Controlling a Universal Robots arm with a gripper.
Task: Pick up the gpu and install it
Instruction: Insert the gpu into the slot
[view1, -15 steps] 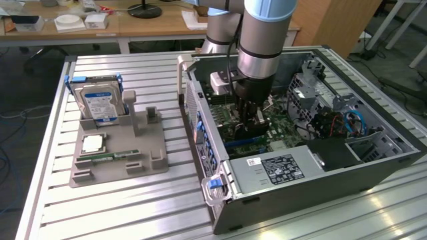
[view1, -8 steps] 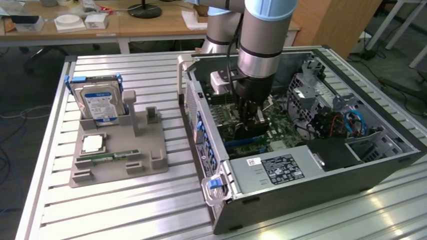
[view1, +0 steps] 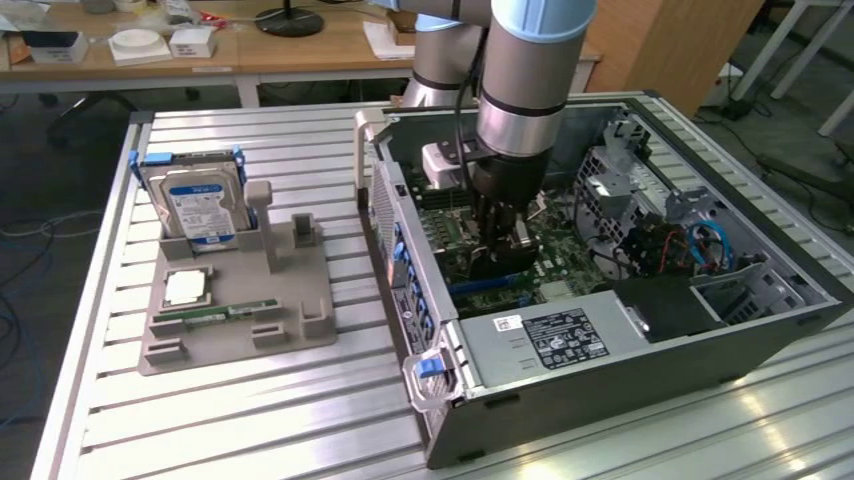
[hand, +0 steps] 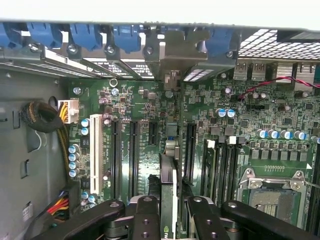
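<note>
My gripper (view1: 502, 232) is lowered inside the open computer case (view1: 627, 395), over the green motherboard (hand: 135, 100). It is shut on the gpu (hand: 169, 172), a thin dark card that I see edge-on between the black fingers (hand: 146, 216). The card stands upright on its long edge, in line with a motherboard expansion slot. Its silvery end bracket (hand: 172, 57) reaches the case's rear slot openings under the blue clips (hand: 127, 36). In the exterior view the dark gpu (view1: 491, 268) hangs just below the fingers, close to the board. Whether it touches the slot I cannot tell.
Left of the case in the exterior view, a grey holder (view1: 314, 300) carries the silver hard drive (view1: 200, 205), a processor chip (view1: 186, 288) and a green memory stick (view1: 214, 315). Inside the case are a power supply (view1: 561, 335), cable bundles (view1: 667, 245) and the empty processor socket (hand: 272, 187).
</note>
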